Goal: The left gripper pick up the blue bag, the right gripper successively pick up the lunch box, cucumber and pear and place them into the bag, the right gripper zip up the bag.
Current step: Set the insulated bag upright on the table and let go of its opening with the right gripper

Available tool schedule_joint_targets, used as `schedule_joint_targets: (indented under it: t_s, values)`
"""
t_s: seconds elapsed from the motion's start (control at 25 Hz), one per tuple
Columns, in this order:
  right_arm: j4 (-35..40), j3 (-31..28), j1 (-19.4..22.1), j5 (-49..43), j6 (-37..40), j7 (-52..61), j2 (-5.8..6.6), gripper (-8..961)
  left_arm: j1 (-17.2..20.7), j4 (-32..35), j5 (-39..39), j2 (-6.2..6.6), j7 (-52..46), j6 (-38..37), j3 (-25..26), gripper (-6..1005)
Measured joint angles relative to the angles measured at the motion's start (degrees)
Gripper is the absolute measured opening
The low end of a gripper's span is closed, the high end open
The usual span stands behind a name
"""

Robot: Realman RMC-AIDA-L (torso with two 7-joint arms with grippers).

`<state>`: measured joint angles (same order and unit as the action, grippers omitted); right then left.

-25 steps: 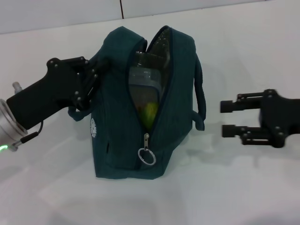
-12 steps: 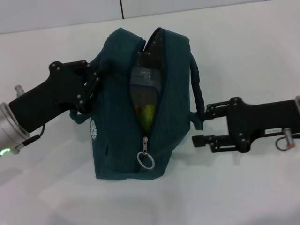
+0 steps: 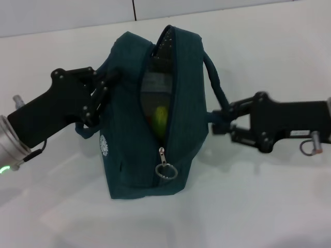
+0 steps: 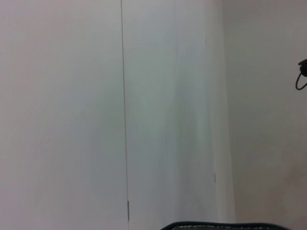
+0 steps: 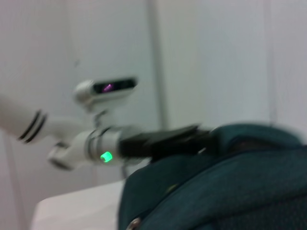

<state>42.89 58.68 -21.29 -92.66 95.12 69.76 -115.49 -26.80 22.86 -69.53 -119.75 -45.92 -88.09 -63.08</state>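
bag: blue bag (image 3: 129, 119) upright mid-table (image 3: 269, 217), zip open | left gripper (image 3: 101, 95) clamped on handle | right gripper (image 3: 220, 121) at far side, fingers can't tell | tip: steady bag, grab ring pull (image 3: 166, 171), zip straight up

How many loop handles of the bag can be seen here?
2: one handle arches on the bag's right side by the right gripper; the other handle is at the left gripper.
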Motion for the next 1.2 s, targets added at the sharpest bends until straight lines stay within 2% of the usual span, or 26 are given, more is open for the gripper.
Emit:
schedule_joint_targets:
  t_s: [0.16,0.32,0.6,0.92,1.2]
  values:
    - [0.6,-0.1,2.5,5.8,-2.8,-3.2,0.27,272,1.5,-0.2,2.1,0.01,1.9,-0.1,0.0,46]
    - [-0.5,-0.1,2.6,9.3,-7.7,-4.5,0.27,124,2.4,-1.7,4.9,-0.12,4.6,-0.8,-0.2,46]
    - [-0.6,-0.1,0.4,11.8,-11.3,-4.2,0.28,76,2.7,-8.4,8.3,-0.26,12.5,-6.3,-0.4,46]
    - [-0.5,0.8,-2.0,11.3,-11.6,-3.9,0.09,74,2.8,-10.0,8.8,-0.49,13.9,-6.7,-0.2,46]
    - [-1.4,0.4,-2.0,11.5,-13.0,-4.0,0.25,72,3.0,-11.0,8.9,-0.73,15.6,-7.1,-0.3,46]
